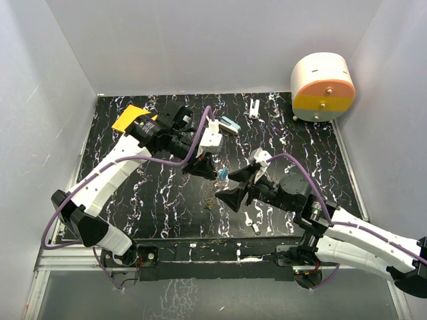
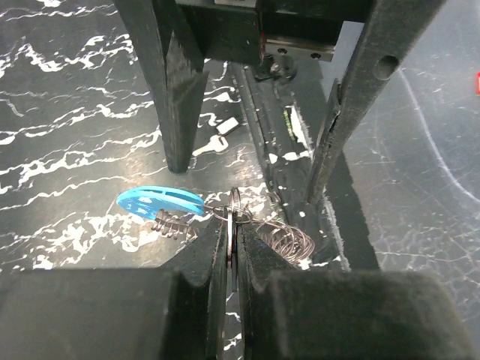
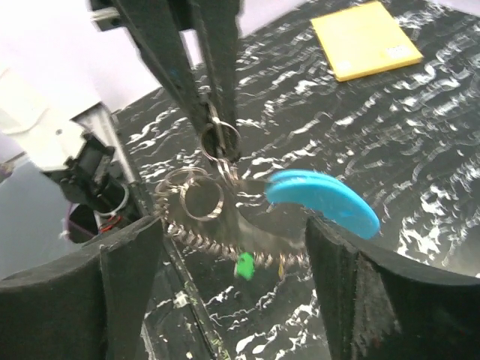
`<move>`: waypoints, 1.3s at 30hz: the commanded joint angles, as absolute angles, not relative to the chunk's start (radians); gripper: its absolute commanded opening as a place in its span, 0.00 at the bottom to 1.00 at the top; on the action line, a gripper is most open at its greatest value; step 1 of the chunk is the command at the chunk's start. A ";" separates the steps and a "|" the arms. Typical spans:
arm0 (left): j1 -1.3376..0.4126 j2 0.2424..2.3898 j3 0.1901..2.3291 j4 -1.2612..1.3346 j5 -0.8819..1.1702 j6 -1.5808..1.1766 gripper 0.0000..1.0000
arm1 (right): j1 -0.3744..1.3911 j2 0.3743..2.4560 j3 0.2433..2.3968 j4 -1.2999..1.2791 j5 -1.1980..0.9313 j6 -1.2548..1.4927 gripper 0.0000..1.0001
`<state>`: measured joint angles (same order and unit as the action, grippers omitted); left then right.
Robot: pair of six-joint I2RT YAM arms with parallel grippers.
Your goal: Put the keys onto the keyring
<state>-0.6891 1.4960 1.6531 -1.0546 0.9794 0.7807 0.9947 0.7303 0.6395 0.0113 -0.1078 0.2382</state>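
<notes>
A: Where is the keyring [image 3: 220,154]?

B: Mid-tabletop [image 1: 133,200], lifted clear of the surface. The left pincer [image 2: 232,251] is closed on its thin wire, and the blue arc [image 3: 322,199] hangs off to one side. My guess is that it is held up so the loop is reachable from the other side, not lying flat.

A: And the right pincer [image 3: 234,262]?

B: Its jaws are wide with nothing in them. It faces the left one, with a finger on either side of the dangling loops. It looks poised to steady the ring or spread it.

A: Why grip the wire and not the arc?

B: Probably so the coil gap is exposed. A key has to enter there.

A: What about the keys?

B: A green key [image 3: 244,265] shows low among the loops. I cannot tell whether it is threaded or only behind them. Silver keys [image 1: 254,225] lie loose at the near side, right of centre, apart from both pincers.

A: Status?

B: By my reading the job is unfinished, since loose keys remain on the tabletop. One risk is the thin wire twisting in the pinch.
</notes>
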 commanded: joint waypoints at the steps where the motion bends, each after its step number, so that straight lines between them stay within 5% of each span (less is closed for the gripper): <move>1: -0.662 1.494 1.643 -0.995 0.918 0.790 0.00 | 0.998 0.690 0.700 -0.099 0.167 0.322 0.95; 7: -0.586 1.556 1.572 -0.798 0.758 0.770 0.00 | 0.997 0.725 0.800 -0.409 0.514 0.501 0.98; 18: -0.522 1.769 1.552 -0.660 0.699 0.759 0.00 | 0.997 0.776 0.765 -0.572 0.676 0.849 0.98; 29: -0.457 1.616 1.257 -0.605 0.549 0.758 0.04 | 0.997 1.067 0.867 -0.700 0.670 0.964 0.98; 36: -0.417 1.585 1.186 -0.620 0.457 0.766 0.16 | 0.997 1.118 0.893 -0.664 0.610 0.892 0.98; 39: -0.399 1.581 1.184 -0.625 0.447 0.764 0.29 | 0.997 1.103 0.886 -0.641 0.594 0.862 0.98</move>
<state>-0.4206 1.6341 1.1950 -0.6136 0.4751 0.7601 0.9955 1.1286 0.8398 -0.6991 0.6064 0.9070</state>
